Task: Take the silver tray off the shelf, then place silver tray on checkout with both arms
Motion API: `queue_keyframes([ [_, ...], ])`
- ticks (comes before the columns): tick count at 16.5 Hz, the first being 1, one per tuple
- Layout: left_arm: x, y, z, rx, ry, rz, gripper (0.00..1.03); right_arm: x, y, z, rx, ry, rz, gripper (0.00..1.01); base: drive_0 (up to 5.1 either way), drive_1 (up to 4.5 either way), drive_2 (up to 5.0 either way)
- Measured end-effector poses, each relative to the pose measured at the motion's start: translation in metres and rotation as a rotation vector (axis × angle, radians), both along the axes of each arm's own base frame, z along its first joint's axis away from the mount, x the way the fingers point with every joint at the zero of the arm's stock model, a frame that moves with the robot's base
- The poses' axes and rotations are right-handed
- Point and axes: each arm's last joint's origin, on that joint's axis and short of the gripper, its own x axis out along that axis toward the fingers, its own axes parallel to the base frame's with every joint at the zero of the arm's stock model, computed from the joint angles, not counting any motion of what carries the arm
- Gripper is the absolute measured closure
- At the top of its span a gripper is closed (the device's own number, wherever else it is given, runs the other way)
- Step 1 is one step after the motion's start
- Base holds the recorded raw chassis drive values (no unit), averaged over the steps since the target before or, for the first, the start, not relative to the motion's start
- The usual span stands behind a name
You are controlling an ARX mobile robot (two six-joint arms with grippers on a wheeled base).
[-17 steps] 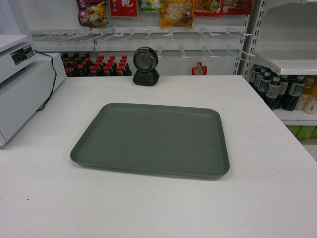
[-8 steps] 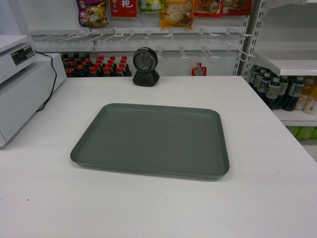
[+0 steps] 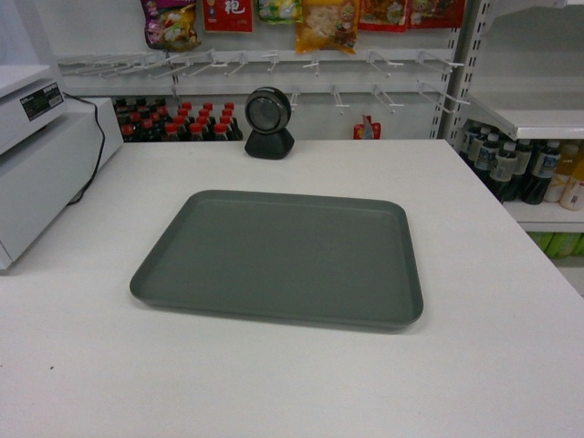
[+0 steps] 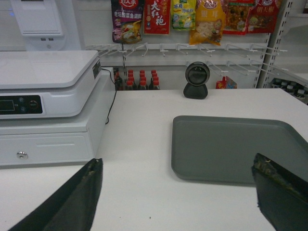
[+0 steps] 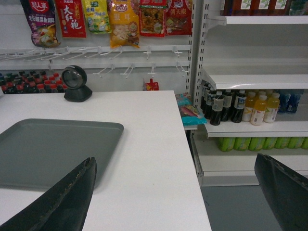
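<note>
The large flat grey-green matte tray with rounded corners and a low rim [image 3: 281,256] lies flat on the wide white checkout surface [image 3: 474,365], near its middle, and holds nothing. Behind it, near the far edge, stands a small black round scanner on a stand [image 3: 268,122]. A white cash register with a drawer [image 4: 48,106] sits to the left, well apart from the tray. The left gripper [image 4: 178,197] has its jaws partly open, grasping nothing; its right finger overlaps the tray's corner in the wrist view. The right gripper [image 5: 175,202] is likewise released and empty. White store shelves [image 5: 260,77] at right carry bottled drinks [image 5: 240,108].
</note>
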Motion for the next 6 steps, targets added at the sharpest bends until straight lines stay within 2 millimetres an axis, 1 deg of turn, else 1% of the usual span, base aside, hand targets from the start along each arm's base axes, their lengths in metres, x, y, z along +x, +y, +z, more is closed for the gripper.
queue_keyframes([
  [1,0.0,0.0,0.0,0.001,0.0,0.0,0.03,0.0,0.0,0.0,0.0,0.0,0.0,0.02,0.0,0.0,0.0],
  [2,0.0,0.0,0.0,0.0,0.0,0.0,0.06,0.0,0.0,0.0,0.0,0.0,0.0,0.04,0.0,0.0,0.0],
  [6,0.0,0.0,0.0,0.001,0.0,0.0,0.05,0.0,0.0,0.0,0.0,0.0,0.0,0.03,0.0,0.0,0.0],
])
